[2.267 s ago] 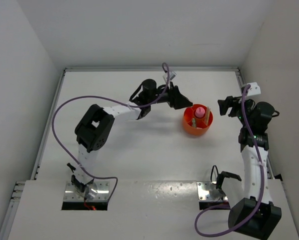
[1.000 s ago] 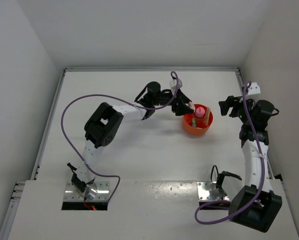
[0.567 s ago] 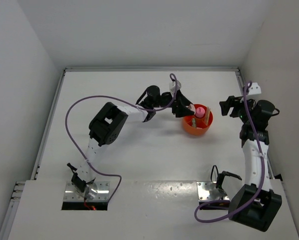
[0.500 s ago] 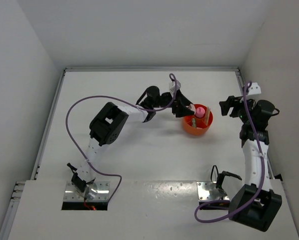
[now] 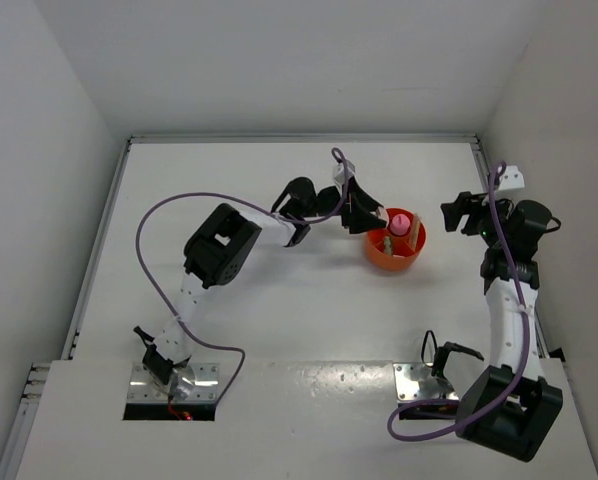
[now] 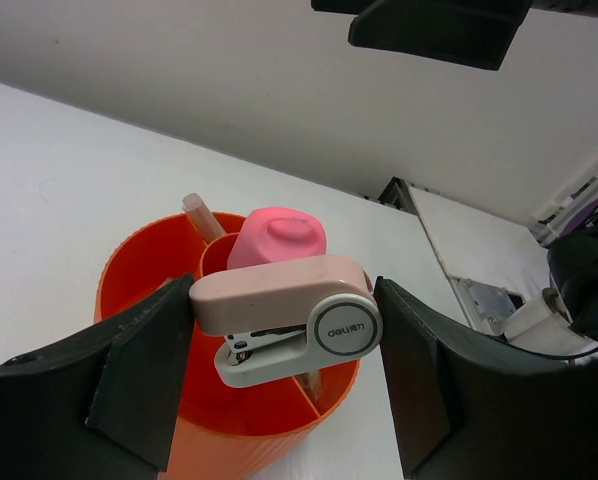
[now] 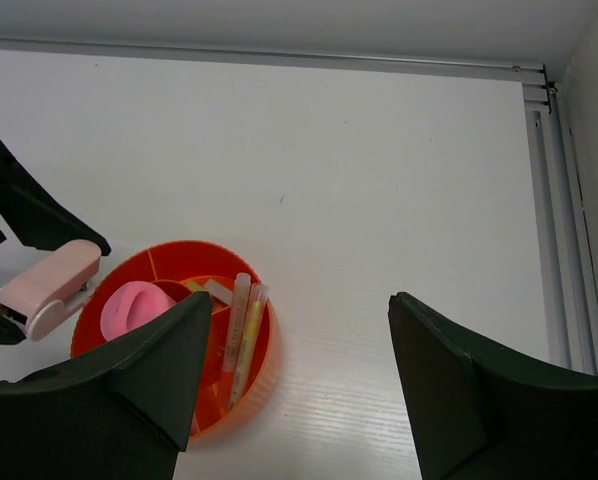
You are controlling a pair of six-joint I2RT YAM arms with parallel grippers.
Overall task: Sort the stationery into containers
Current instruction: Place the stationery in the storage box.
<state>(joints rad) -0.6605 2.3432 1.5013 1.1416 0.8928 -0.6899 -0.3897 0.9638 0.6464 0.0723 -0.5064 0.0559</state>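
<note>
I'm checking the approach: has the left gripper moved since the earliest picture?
Yes. In the top view the left gripper, shut on the pink stapler, has edged down the image, closer to the unmoved orange cup.

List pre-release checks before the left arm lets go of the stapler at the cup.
1. Pink stapler clamped in left gripper: ok.
2. Stapler over the orange cup: ok in the left wrist view; the right wrist view puts it at the rim.
3. Free compartment underneath: cannot tell.
4. Pink cap clear of the drop path: cannot tell.
5. Cup upright: ok.
6. Right gripper open, empty, off to the cup's side: ok.
</note>
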